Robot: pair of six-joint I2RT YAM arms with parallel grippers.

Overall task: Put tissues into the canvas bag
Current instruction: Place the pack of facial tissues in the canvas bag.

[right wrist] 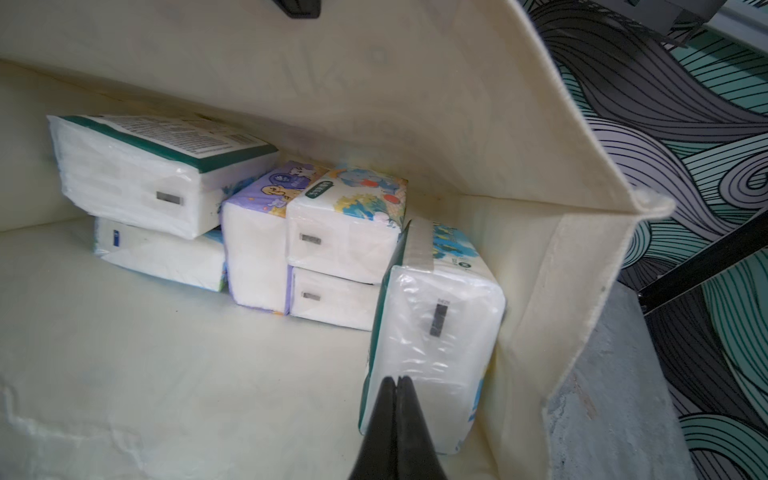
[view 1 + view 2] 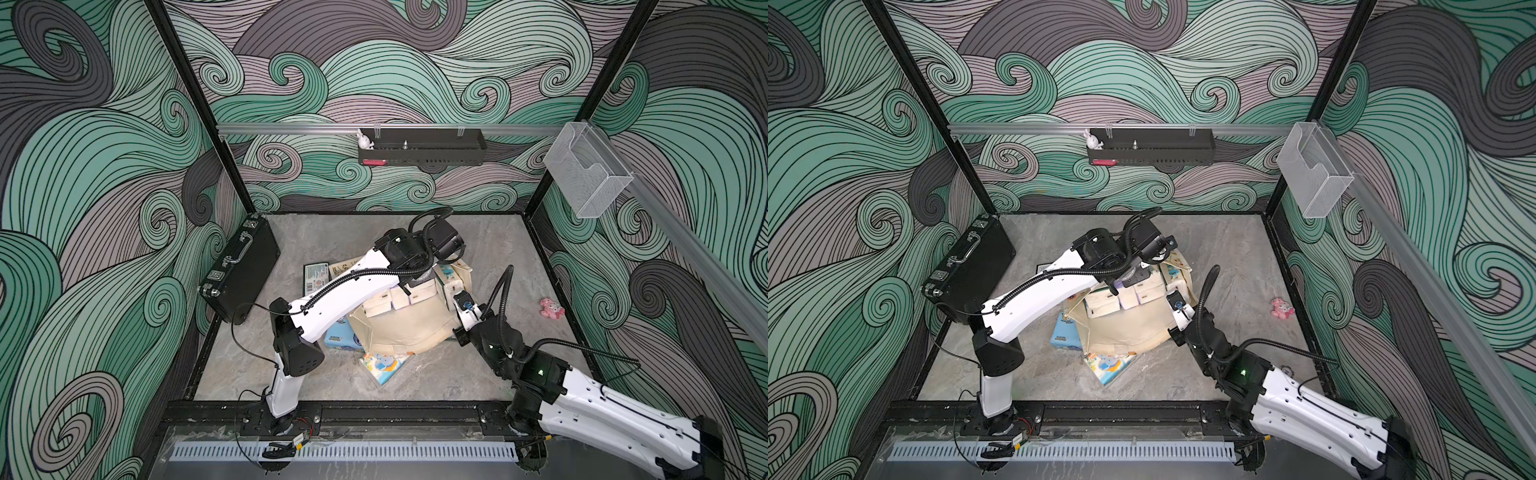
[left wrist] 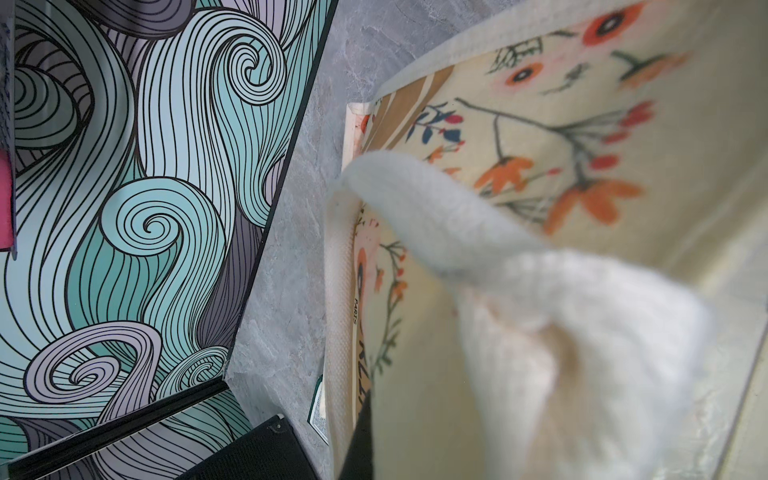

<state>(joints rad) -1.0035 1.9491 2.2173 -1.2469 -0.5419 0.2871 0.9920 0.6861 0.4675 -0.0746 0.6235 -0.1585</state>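
While the left claw (image 3: 371, 419) pinches the white fabric rim (image 3: 436, 216) of the cream flowered canvas bag (image 2: 399, 328), the closed, empty right claw (image 1: 397, 380) has the elephant-print tissue pack (image 2: 384, 365) at 7 o'clock.

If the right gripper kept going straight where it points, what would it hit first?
Most likely the upright tissue pack just ahead of the shut right gripper, inside the canvas bag. Its tips may already touch the wrapper; depth is unclear.
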